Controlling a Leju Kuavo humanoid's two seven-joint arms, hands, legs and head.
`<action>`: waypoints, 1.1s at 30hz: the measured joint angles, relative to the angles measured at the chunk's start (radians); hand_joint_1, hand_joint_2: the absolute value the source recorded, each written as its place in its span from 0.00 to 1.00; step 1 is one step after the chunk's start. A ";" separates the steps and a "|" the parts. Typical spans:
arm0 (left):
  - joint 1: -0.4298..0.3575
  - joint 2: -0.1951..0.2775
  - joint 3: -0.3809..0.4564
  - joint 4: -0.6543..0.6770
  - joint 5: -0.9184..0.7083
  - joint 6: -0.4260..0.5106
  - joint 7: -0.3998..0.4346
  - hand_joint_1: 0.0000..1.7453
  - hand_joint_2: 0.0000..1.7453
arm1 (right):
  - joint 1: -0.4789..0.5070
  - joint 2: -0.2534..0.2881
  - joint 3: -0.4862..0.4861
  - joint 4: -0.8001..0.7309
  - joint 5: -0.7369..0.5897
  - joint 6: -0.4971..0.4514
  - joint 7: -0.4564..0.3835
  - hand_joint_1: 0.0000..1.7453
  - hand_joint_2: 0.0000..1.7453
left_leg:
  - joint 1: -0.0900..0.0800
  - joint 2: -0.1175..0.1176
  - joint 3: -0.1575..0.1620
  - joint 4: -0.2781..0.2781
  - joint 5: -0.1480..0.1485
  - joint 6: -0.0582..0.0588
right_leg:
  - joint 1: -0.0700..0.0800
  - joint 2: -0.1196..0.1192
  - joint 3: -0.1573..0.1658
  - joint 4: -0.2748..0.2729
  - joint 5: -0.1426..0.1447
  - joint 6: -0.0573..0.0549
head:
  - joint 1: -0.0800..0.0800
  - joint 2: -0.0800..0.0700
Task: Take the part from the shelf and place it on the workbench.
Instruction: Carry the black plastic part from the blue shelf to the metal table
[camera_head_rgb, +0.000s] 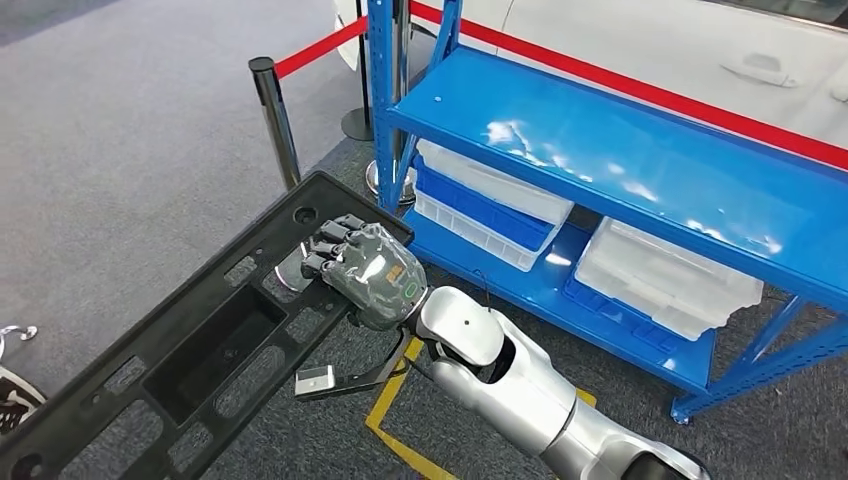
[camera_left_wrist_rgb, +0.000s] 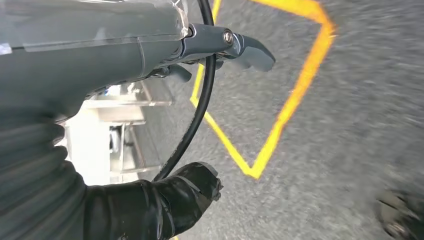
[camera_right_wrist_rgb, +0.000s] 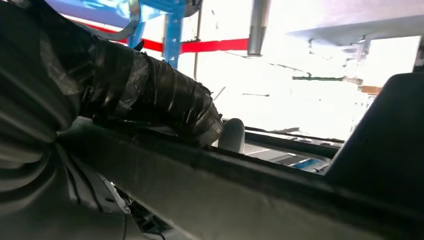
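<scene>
Head view: right hand (camera_head_rgb: 365, 272) gripping part (camera_head_rgb: 180, 350).

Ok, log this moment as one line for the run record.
stage: carrying | right hand: grips black part | left hand: holds nothing | blue shelf: behind part | workbench placement: pending

Left hand (camera_left_wrist_rgb: 150, 65) close to the lens: pale grey casing, dark ribbed cover behind it. One grey finger (camera_left_wrist_rgb: 252, 52) reaches out straight from the casing; a black-wrapped thumb (camera_left_wrist_rgb: 185, 192) juts out opposite it, apart from it. Nothing lies between them. A black cable (camera_left_wrist_rgb: 197, 112) curves from the casing back toward the thumb's base. Past the fingertips, grey speckled carpet (camera_left_wrist_rgb: 350, 150), blurred. Yellow tape lines (camera_left_wrist_rgb: 280, 125) on the carpet meet in a corner just beyond the thumb tip. Behind the cable, a bright, washed-out patch with pale frame-like shapes; not identifiable.
</scene>
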 joint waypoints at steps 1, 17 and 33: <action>0.000 0.000 0.000 0.000 -0.002 -0.001 0.001 0.00 1.00 | 0.001 -0.003 0.000 0.000 0.000 0.000 0.002 1.00 1.00 | -0.006 -0.011 -0.017 0.000 0.013 0.007 | 0.005 0.032 -0.014 0.059 -0.057 -0.007 | 0.000 0.000; 0.002 0.000 -0.064 0.003 -0.086 -0.039 0.008 0.00 1.00 | 0.090 -0.101 -0.046 -0.043 0.061 -0.036 0.089 1.00 1.00 | -0.029 -0.052 -0.154 0.097 0.003 -0.014 | 0.065 0.057 0.159 -0.174 0.051 -0.110 | 0.004 0.000; -0.002 -0.008 -0.156 0.003 -0.150 -0.029 -0.032 0.00 1.00 | 0.266 -0.235 -0.137 -0.141 0.138 -0.064 0.121 1.00 1.00 | -0.017 -0.037 0.010 -0.014 0.003 0.028 | 0.016 0.055 -0.040 0.144 -0.074 -0.011 | 0.012 0.000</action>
